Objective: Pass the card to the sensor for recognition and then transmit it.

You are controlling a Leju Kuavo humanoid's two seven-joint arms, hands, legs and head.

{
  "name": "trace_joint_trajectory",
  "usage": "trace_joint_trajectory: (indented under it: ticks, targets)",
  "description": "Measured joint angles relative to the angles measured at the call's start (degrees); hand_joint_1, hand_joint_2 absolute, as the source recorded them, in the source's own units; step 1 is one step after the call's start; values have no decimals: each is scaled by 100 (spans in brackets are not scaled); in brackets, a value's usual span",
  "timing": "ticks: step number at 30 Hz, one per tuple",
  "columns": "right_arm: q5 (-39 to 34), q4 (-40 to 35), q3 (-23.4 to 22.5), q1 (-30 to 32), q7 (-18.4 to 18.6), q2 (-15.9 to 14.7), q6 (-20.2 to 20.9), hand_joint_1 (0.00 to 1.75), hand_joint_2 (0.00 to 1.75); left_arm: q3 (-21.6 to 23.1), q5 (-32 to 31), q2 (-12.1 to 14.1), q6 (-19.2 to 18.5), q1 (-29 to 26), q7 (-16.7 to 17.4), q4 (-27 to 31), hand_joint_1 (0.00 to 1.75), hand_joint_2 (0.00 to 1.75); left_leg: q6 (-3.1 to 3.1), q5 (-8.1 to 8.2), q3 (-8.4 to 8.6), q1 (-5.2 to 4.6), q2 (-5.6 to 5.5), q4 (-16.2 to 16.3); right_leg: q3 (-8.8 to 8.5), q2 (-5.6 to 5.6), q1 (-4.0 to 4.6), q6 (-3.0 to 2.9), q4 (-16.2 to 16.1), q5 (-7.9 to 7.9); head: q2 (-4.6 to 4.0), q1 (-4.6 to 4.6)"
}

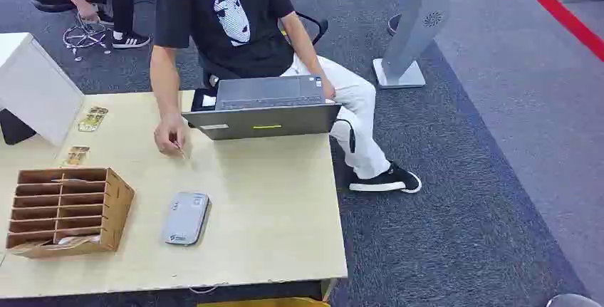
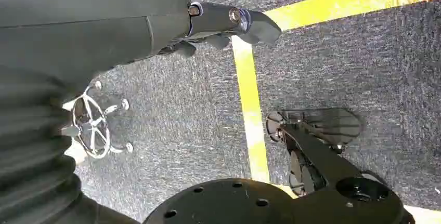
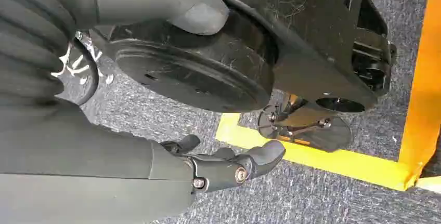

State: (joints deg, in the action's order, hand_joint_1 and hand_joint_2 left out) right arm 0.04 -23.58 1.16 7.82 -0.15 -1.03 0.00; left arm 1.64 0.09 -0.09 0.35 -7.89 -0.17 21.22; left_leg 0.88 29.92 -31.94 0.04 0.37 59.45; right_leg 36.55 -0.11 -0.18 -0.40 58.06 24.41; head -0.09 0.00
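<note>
The left hand [image 2: 229,24] hangs by the robot's side over the carpet — its fingers are a little curled and hold nothing. The right hand [image 3: 229,167] hangs the same way, fingers loose, touching nothing. The grey sensor [image 1: 186,218] lies flat on the table [image 1: 285,207], lower middle of the head view. Cards seem to sit in the wooden rack [image 1: 68,211] at lower left, too small to tell. A person's hand [image 1: 171,134] rests near the laptop [image 1: 263,111] — a reaching arm might bump it, or knock the rack.
</note>
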Motion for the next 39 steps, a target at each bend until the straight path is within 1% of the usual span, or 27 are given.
trace_joint_trajectory:
  ticks: [4,10,18,29,30,37,38,39]
  targets:
    - [-11,0,48,-16,0,0,-33,0,175,30,98,-17,13,1,-6,0,0,175,0,0,0,0,0,0,0,0,0,0,0,0,0,0]
    - [-116,-2,479,-77,72,0,-311,0,175,457,814,-87,206,16,-223,-4,0,175,0,0,0,0,-1,0,-1,0,0,0,0,0,0,0]
    - [-311,-13,1205,-205,177,-9,-752,0,175,1255,1891,-199,540,115,-555,-186,0,175,0,0,0,0,-1,0,-1,0,0,0,0,0,0,2]
    - [-533,-35,2315,-412,317,-101,-1366,0,175,2532,3408,-339,1030,291,-1030,-588,0,175,0,0,0,0,1,0,-1,2,1,0,0,0,0,0]
    - [-566,-35,2422,-431,326,-107,-1421,0,175,2649,3552,-348,1084,308,-1080,-627,0,0,0,0,1,0,1,0,-1,2,1,0,0,0,0,0]
    - [-730,-85,3161,-535,417,-131,-1751,0,175,3352,4510,-400,1429,448,-1511,-887,0,0,0,0,1,-1,-1,0,-1,0,1,0,0,0,0,0]
    - [-743,-98,3283,-545,424,-131,-1812,0,175,3441,4645,-404,1489,472,-1598,-925,0,175,0,0,1,0,0,0,-1,0,1,0,0,0,0,0]
    - [-765,-111,3387,-557,428,-131,-1869,0,175,3536,4797,-411,1541,496,-1687,-968,0,175,0,0,1,0,0,0,-1,1,1,-1,0,0,0,0]
